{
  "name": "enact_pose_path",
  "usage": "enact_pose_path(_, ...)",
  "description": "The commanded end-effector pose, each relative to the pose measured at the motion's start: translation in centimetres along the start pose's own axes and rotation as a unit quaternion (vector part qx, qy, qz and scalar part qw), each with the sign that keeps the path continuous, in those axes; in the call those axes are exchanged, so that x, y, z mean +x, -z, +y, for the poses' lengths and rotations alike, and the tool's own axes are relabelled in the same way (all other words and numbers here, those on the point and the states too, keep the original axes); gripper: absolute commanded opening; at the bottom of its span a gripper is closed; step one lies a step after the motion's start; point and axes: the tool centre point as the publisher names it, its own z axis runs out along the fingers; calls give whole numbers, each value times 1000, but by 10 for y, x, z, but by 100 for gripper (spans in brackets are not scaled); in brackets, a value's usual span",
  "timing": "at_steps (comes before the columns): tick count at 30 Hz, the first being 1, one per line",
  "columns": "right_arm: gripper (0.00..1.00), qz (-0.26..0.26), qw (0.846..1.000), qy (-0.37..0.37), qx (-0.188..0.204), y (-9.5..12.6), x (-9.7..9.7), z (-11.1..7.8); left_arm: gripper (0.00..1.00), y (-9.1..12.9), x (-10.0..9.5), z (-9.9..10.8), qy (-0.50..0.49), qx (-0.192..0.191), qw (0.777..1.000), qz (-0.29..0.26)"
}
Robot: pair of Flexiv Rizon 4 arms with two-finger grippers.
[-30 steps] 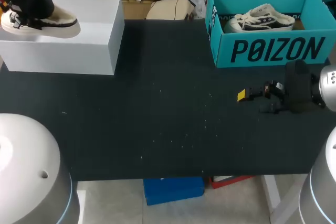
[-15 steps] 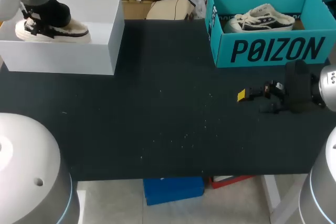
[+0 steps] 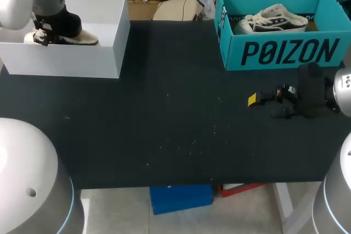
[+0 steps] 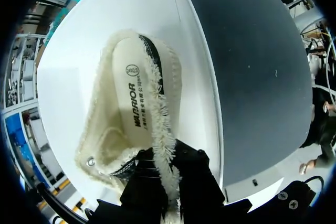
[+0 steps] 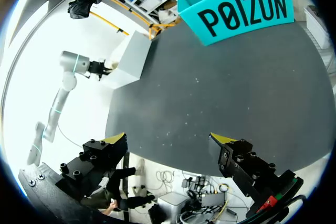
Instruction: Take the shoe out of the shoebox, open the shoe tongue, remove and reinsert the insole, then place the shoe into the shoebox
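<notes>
A cream shoe (image 3: 71, 39) with a fluffy lining sits low inside the white shoebox (image 3: 82, 58) at the table's far left. My left gripper (image 3: 46, 32) comes down into the box and is shut on it. In the left wrist view the shoe (image 4: 131, 103) shows its insole, and the gripper (image 4: 167, 174) pinches the fluffy collar edge between dark fingers, with the box's white floor (image 4: 89, 40) below. My right gripper (image 3: 258, 100) hovers over the table's right side, in front of the teal box. It is open (image 5: 168, 140) with nothing between its yellow tips.
A teal shoebox (image 3: 285, 53) stands at the back right with a black-and-white sneaker (image 3: 274, 19) inside. The dark tabletop (image 3: 164, 113) stretches between the two boxes. The right wrist view shows the teal box (image 5: 241, 11) and the white box (image 5: 128, 59) far ahead.
My left arm has carried the shoe to the right and lowered it from above the box's left edge down into the white box. The right arm has stayed still.
</notes>
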Motion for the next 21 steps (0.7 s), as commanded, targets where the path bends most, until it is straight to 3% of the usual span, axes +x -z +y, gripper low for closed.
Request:
enact_pose_path(1, 100, -1, 1000, 0, 0, -1, 1, 0, 5, -4, -3, -2, -4, 1, 1000, 9)
enact_pose_path(2, 100, -1, 1000, 0, 0, -1, 1, 0, 24, -4, -3, -2, -4, 2, 1000, 10)
enact_pose_path(4, 100, -1, 1000, 0, 0, -1, 1, 0, 46, 1, -2, -3, -7, 4, 1000, 10)
enact_pose_path(13, 100, -1, 1000, 0, 0, -1, 1, 0, 47, 67, -8, -3, -10, -18, 1000, -20)
enact_pose_path(15, 100, -1, 1000, 0, 0, -1, 1, 0, 76, 87, -9, -9, -18, -28, 999, -18)
enact_pose_path(17, 100, -1, 1000, 0, 0, -1, 1, 0, 86, 96, -9, -12, -18, -27, 999, -18)
enact_pose_path(18, 100, -1, 1000, 0, 0, -1, 1, 0, 98, 104, -8, -13, -14, -24, 999, -21)
enact_pose_path(21, 100, -1, 1000, 0, 0, -1, 1, 0, 100, 116, -5, -19, -10, -13, 1000, -24)
